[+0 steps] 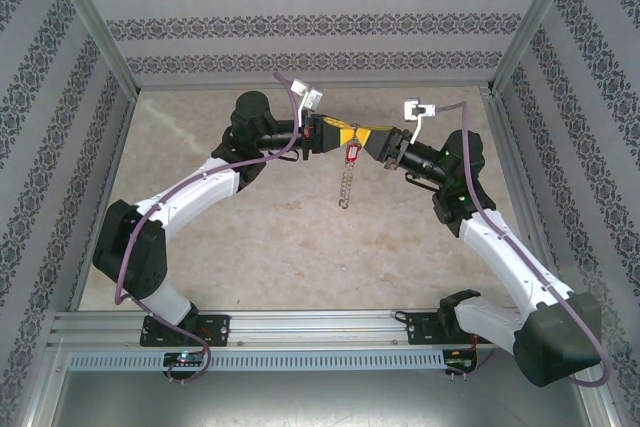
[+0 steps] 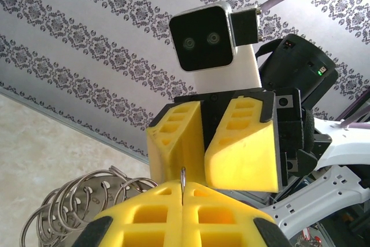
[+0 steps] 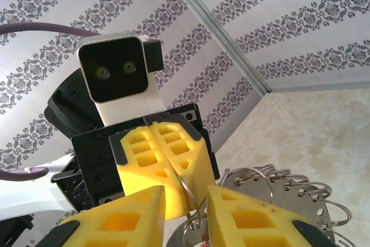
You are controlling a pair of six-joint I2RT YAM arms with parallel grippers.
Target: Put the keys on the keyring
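You're in the threading step. Both grippers meet tip to tip in mid air, well above the table [image 1: 250, 247].

Left gripper [image 1: 343, 135]: fingers pressed together, clamped on 1 thin sliver of metal that pokes out at the tips. From the right wrist view it reads as a loop of wire from the keyring [image 1: 345, 189], though that's my judgement, not certain.

Right gripper [image 1: 368, 139]: fingers apart, with a clear gap between the 2 pads. A ring wire passes through that gap, and I can't tell if either pad touches it.

The key [image 1: 352, 154] hangs red head down just under where the 2 grippers meet. The rest of the keyring dangles below it, with its small grey pieces bunched up in both wrist views. I can't tell whether the key is already on the wire or just hanging beside it.

Next move, judged from this: hold the left clamp firm so the loop doesn't swing. Close the right fingers on the wire or the key head with fine alignment. There's little room at the tips, so a slip likely drops the key to the table.
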